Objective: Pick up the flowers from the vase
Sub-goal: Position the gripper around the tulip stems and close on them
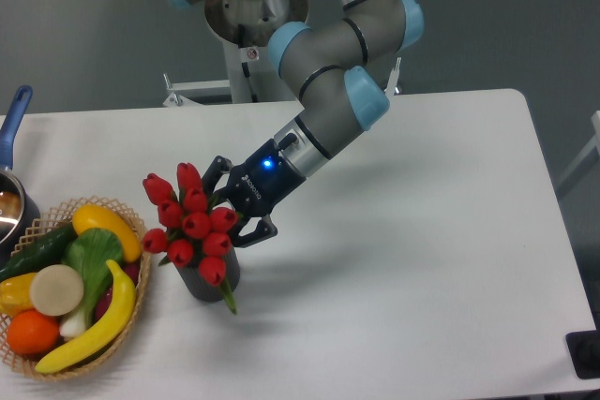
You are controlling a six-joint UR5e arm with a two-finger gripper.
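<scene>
- The flowers (192, 224), a tight bunch of glossy red tulip buds with green leaves, stand in the vase (208, 279), a short dark grey cylinder on the white table (422, 231), just beside the wicker basket (127, 311).
- The gripper (230, 205) is partly closed, black fingers either side of the bunch's right edge, pinching nothing.
- Smooth plastic-looking fruit fills the woven basket.

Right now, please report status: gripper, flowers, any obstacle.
Gripper partly closed, fingers either side of the bunch. Flowers in the vase, not lifted. Wicker basket of produce close beside vase, not blocking.
</scene>
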